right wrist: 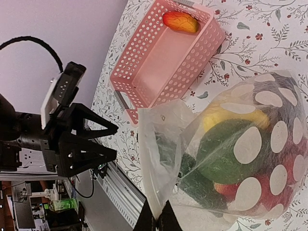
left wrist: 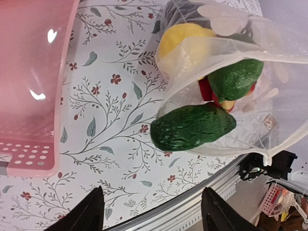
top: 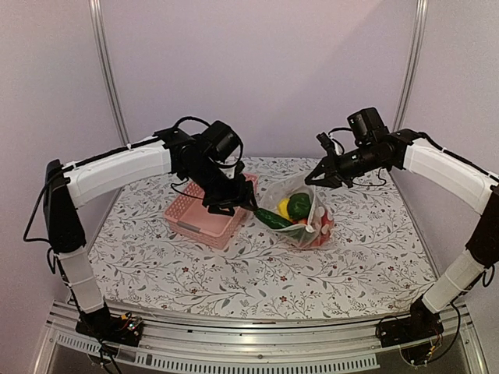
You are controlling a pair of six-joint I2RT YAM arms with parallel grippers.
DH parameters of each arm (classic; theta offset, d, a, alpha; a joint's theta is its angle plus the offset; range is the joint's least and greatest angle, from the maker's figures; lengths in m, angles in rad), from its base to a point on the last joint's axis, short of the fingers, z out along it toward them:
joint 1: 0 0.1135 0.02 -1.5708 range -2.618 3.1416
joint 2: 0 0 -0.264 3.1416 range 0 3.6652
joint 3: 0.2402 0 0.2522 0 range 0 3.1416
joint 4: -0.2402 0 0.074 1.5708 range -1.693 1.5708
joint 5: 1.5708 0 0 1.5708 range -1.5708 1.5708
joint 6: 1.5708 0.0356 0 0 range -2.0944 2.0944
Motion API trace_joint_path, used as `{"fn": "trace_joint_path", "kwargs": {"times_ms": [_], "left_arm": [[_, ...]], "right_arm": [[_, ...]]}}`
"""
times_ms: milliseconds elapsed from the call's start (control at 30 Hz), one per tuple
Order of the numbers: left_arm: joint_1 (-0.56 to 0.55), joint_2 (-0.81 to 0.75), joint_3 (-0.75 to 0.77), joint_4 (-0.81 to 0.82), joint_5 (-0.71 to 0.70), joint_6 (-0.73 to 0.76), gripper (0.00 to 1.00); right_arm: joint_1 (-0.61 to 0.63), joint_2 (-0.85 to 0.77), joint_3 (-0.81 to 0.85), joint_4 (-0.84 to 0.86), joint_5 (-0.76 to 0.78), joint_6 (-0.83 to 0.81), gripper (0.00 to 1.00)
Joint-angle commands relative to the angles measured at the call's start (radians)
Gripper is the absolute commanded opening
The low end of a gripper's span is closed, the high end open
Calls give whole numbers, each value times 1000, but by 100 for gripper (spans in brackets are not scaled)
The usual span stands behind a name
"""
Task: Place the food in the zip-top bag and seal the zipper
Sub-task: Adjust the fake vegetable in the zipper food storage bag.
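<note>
Green cucumber (left wrist: 192, 127) pokes from bag (right wrist: 161, 139); right pincer (right wrist: 156, 217) clamped on its rim, left pincer (left wrist: 153, 193) apart

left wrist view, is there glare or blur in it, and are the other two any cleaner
Left wrist: the near pink basket is soft, out of focus, with two white glare spots; the cucumber is sharper. Right wrist: the bag is milky and veils what is inside it. Top external: even, soft light, only faint shadows, no glare.
</note>
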Motion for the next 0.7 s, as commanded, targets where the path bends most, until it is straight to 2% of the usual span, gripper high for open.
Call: {"fn": "trace_joint_path", "kwargs": {"times_ms": [0,233,500,667], "left_arm": [[-4,31,-73,139,-28,3,67],[-8,81,-90,215,8,-17,64],[20,285,77,239,81,-12,63],[26,296,62,428,144,37,61]], "right_arm": [[-14,-2,27,56,-30,6,0],[-24,14,39,57,-60,27,0],[-23,2,50,60,-99,36,0],[-26,10,34,64,-108,21,0]]}}
